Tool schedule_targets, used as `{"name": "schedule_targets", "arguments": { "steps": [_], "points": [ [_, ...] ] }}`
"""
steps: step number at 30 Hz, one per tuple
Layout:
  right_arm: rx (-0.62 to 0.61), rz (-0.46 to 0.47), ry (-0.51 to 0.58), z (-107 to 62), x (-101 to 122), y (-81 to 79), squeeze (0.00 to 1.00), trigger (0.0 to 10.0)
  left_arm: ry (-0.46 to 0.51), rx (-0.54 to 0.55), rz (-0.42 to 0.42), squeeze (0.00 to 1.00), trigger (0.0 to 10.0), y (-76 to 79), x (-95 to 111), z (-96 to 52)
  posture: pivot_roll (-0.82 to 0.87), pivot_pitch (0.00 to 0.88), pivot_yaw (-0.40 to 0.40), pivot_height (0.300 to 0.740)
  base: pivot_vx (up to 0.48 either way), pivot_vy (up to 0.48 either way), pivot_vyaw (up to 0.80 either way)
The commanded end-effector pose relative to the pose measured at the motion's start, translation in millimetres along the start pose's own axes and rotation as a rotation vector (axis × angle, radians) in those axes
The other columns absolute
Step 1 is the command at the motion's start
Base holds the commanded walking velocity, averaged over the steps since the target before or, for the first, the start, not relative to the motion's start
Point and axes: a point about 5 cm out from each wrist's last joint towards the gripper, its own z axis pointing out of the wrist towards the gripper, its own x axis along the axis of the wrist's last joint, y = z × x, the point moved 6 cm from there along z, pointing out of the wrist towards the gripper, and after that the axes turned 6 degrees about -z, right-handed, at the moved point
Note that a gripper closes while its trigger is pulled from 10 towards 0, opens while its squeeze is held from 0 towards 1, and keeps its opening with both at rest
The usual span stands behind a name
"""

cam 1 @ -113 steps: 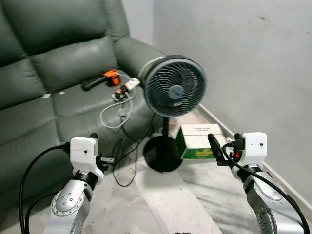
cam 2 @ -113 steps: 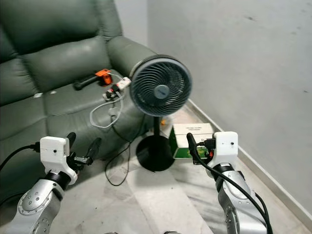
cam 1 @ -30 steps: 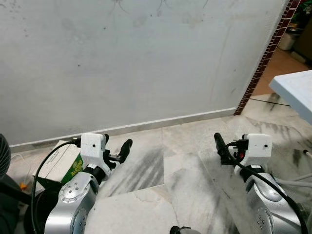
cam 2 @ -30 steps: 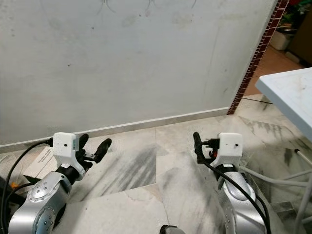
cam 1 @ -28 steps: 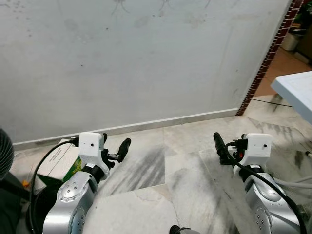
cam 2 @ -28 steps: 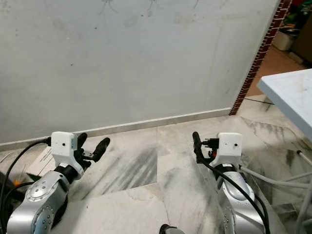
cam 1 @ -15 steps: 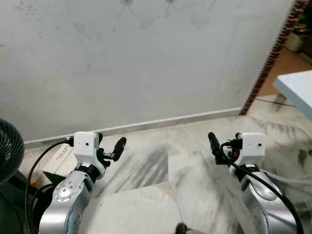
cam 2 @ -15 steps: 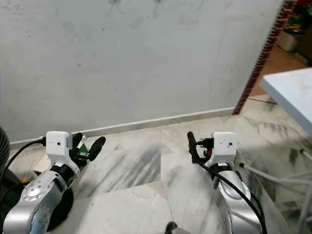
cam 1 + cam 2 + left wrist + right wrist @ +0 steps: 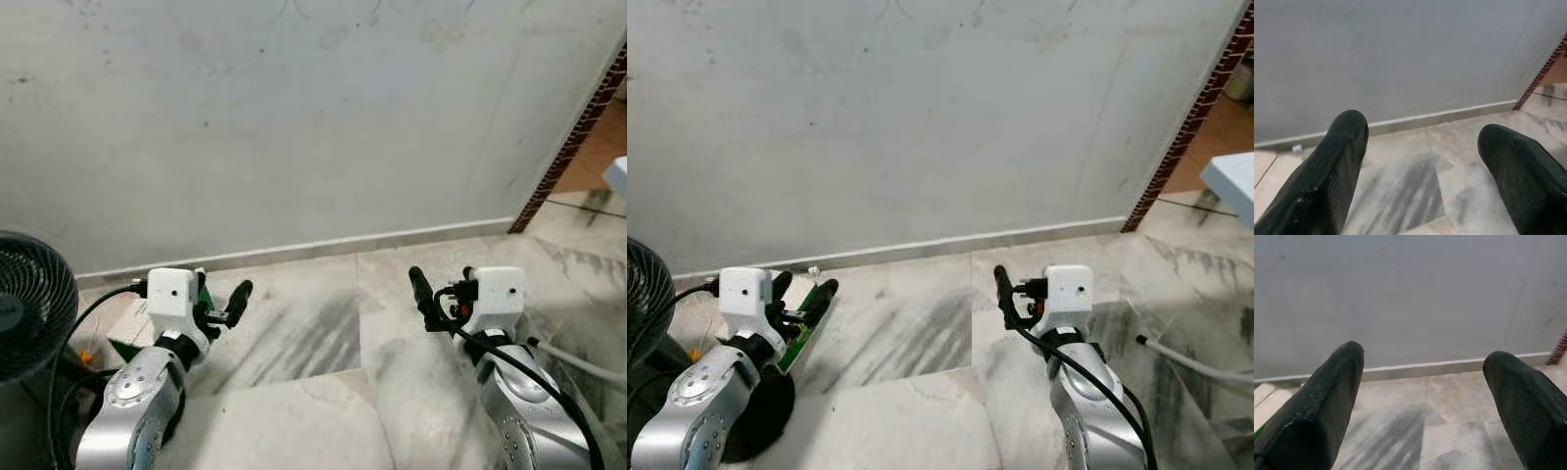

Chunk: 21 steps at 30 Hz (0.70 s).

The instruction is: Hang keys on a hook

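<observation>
Grey plaster wall (image 9: 294, 127) takes up the far side of the scene, meeting a pale marble floor (image 9: 313, 392) along a low skirting. Both arms are raised in front of the robot with nothing in them. The left gripper (image 9: 1422, 161) has its two black fingers spread wide apart, as the left wrist view makes plain; the right gripper (image 9: 1425, 396) is likewise spread wide, nothing between its fingers. At the far left stands a black fan (image 9: 29, 304) on its round base, with a green and white box (image 9: 808, 318) on the floor just beside the left gripper. A brick pillar edge (image 9: 573, 132) runs down the right side, and a pale hose (image 9: 1195, 362) lies on the floor near the right arm.

Neither keys nor a hook can be seen anywhere here, so I judge the task barely begun: the robot must first find them. The main risk is wasted searching while facing a blank wall. Turning on the spot could also go badly: the left arm is close to the fan and its cable, and the hose lies where a foot might catch it, so a careless step could topple the fan or trip the robot.
</observation>
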Motion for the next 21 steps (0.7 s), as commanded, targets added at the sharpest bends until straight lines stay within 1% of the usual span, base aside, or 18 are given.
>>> {"name": "schedule_targets", "arguments": {
  "steps": [1, 5, 7, 13, 15, 16, 17, 20, 21],
  "points": [
    [-0.007, -0.005, 0.011, -0.5, 4, 3.8, 0.00, 10.0, -0.010, -0.005, -0.002, 0.00, 10.0, 2.7, -3, -0.3, -0.03, 0.124, 0.036, 0.740, 0.304, 0.322, 0.00],
    [-0.007, -0.007, 0.009, -0.3, 3, 3.7, 0.00, 10.0, -0.016, -0.010, 0.000, 0.00, 10.0, 4.0, -4, 0.3, -0.03, 0.124, 0.036, 0.740, 0.303, 0.321, 0.00],
    [-0.008, -0.010, 0.008, -0.2, 3, 3.7, 0.00, 10.0, -0.026, -0.010, -0.003, 0.00, 10.0, 4.4, -6, 0.7, -0.03, 0.124, 0.036, 0.740, 0.240, 0.000, 0.00],
    [-0.012, -0.012, 0.003, -0.3, 2, 4.6, 0.00, 10.0, -0.033, -0.010, -0.004, 0.00, 10.0, 7.5, -9, 2.6, -0.03, 0.119, 0.033, 0.740, 0.000, 0.000, 0.00],
    [-0.012, -0.017, -0.005, 0.3, 1, 4.4, 0.00, 10.0, -0.044, -0.036, 0.013, 0.00, 10.0, 15.8, -12, 2.5, -0.04, 0.119, 0.023, 0.740, 0.000, 0.000, -0.68],
    [-0.012, -0.017, -0.005, 0.3, 1, 4.4, 0.00, 10.0, -0.044, -0.036, 0.013, 0.00, 10.0, 15.8, -12, 2.5, -0.04, 0.119, 0.023, 0.740, 0.000, 0.000, -0.80],
    [-0.008, -0.020, -0.009, 0.4, 1, 3.6, 0.00, 10.0, -0.049, -0.065, 0.039, 0.00, 10.0, 20.4, -14, 0.3, -0.03, 0.120, 0.021, 0.740, 0.000, 0.000, -0.80],
    [0.003, -0.017, -0.015, 0.1, 0, 1.8, 0.00, 10.0, -0.065, -0.091, 0.043, 0.00, 10.0, 23.1, -17, -2.3, -0.03, 0.120, 0.021, 0.740, 0.000, 0.000, -0.80],
    [0.014, -0.020, -0.015, 0.1, 1, 0.9, 0.00, 10.0, -0.072, -0.100, 0.042, 0.00, 10.0, 23.7, -18, -2.7, -0.04, 0.123, 0.027, 0.740, 0.000, 0.000, 0.00]
  ]
}}
